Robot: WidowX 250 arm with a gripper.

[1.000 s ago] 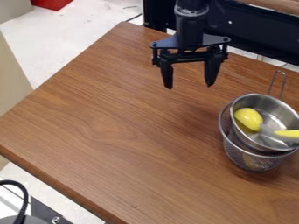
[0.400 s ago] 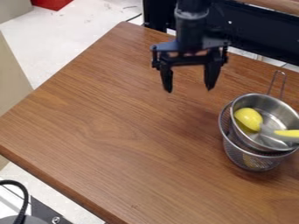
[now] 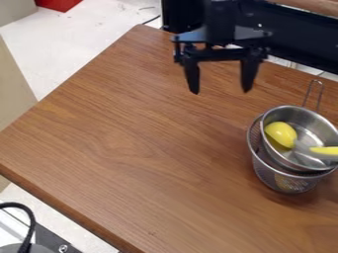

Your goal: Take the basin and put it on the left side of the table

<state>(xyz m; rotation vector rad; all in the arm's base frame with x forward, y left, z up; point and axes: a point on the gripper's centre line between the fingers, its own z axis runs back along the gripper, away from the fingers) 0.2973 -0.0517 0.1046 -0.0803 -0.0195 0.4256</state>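
My gripper (image 3: 220, 91) hangs over the back part of the wooden table (image 3: 125, 133), its two fingers apart with nothing between them. To its right and nearer the camera, a shiny metal basin (image 3: 308, 122) sits inside a wire mesh basket (image 3: 285, 182) near the table's right side. A yellow rounded thing (image 3: 280, 133) and a second yellow piece (image 3: 324, 150) lie in the basin. The gripper does not touch the basin.
A thin wire handle (image 3: 320, 94) sticks up behind the basin. A dark rail (image 3: 297, 37) runs behind the table's back edge. At the bottom left, a black cable (image 3: 27, 222) lies beyond the table's edge.
The gripper first dipped slightly, then rose and shifted a little to the right and back. The basin, basket and yellow things have not moved.
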